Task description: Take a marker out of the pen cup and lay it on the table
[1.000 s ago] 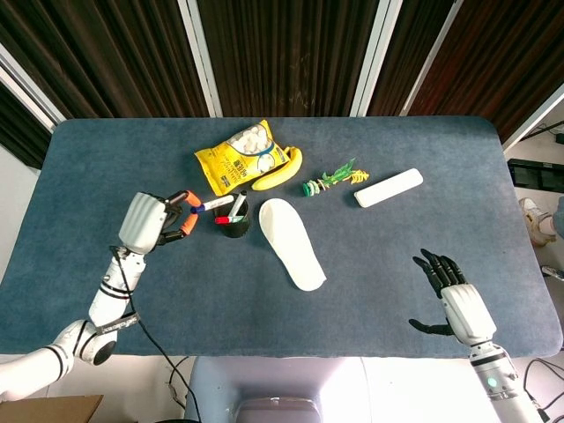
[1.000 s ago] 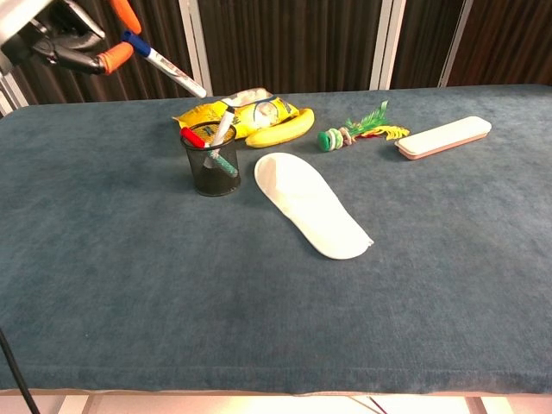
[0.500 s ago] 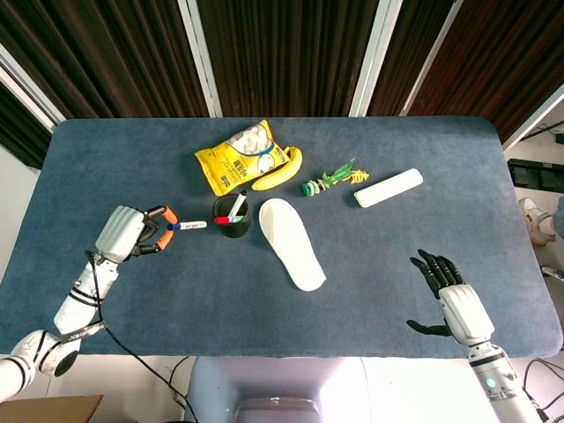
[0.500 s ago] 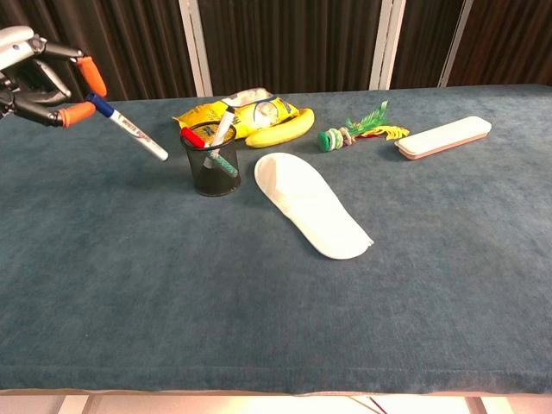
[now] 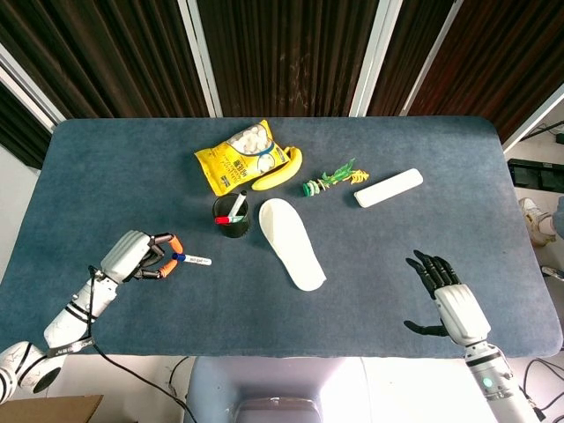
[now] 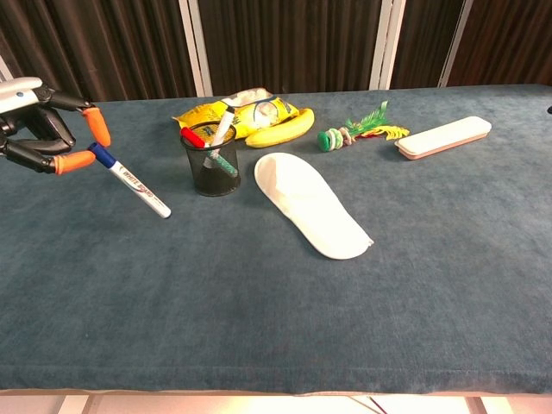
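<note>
My left hand point(image 5: 137, 256) point(image 6: 43, 138) pinches the blue-capped end of a white marker point(image 5: 194, 260) point(image 6: 135, 185) between orange fingertips, low over the table to the left of the pen cup. The marker's far tip slants down toward the cloth; I cannot tell if it touches. The black mesh pen cup point(image 5: 232, 218) point(image 6: 210, 161) stands upright with other markers in it, one red-capped. My right hand point(image 5: 449, 304) hovers open near the front right edge, empty, and shows only in the head view.
A white shoe insole point(image 5: 292, 241) point(image 6: 311, 203) lies right of the cup. Behind the cup are a yellow snack bag point(image 5: 241, 157), a banana point(image 6: 282, 128), a green-yellow toy point(image 5: 332, 181) and a white case point(image 5: 389, 187). The blue table point(image 5: 397, 256) spreads around them.
My left hand has carried the marker down and toward the front left, away from the cup, still holding it. The right hand has barely shifted.
</note>
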Controlling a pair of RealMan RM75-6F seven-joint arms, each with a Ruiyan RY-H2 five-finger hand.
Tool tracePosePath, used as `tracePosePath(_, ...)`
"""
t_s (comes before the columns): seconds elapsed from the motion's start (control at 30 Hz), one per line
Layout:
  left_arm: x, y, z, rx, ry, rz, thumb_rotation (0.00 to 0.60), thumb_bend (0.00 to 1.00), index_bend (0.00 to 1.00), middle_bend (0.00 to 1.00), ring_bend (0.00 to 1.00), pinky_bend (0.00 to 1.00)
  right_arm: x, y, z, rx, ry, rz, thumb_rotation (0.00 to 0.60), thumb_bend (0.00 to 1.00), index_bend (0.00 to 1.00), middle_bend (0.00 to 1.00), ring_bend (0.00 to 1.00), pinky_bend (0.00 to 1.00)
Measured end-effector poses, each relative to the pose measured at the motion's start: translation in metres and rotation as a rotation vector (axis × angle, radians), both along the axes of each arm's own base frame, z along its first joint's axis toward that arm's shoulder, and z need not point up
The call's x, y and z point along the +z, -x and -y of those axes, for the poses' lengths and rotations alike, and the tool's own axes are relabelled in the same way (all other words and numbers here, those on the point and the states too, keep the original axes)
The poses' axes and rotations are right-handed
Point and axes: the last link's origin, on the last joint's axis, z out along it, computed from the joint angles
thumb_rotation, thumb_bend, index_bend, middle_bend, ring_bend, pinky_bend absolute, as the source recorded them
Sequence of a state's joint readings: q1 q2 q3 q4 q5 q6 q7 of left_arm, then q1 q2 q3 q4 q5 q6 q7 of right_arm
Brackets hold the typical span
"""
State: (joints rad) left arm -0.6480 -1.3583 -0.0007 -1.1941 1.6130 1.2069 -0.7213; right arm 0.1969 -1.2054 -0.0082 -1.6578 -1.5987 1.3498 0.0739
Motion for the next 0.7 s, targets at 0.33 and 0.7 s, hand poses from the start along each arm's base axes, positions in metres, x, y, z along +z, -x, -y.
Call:
tracePosePath(0.33,-0.030,-0.015,0.005,0.060,0.142,0.181,0.600,0.39,0.68,1.00,1.00,1.00,-0.003,-0.001,0.002,-0.001,-0.012,-0.004,0.600,0.05,0.00,0.00,0.00,0.03)
tracePosePath(0.7,-0.070,-0.029,-0.002,0.101,0.099,0.163,0.600,0.39,0.68,1.00,1.00,1.00,-0.004,0.000,0.003,-0.006,-0.014,-0.006,0.600,0.05,0.00,0.00,0.00,0.03)
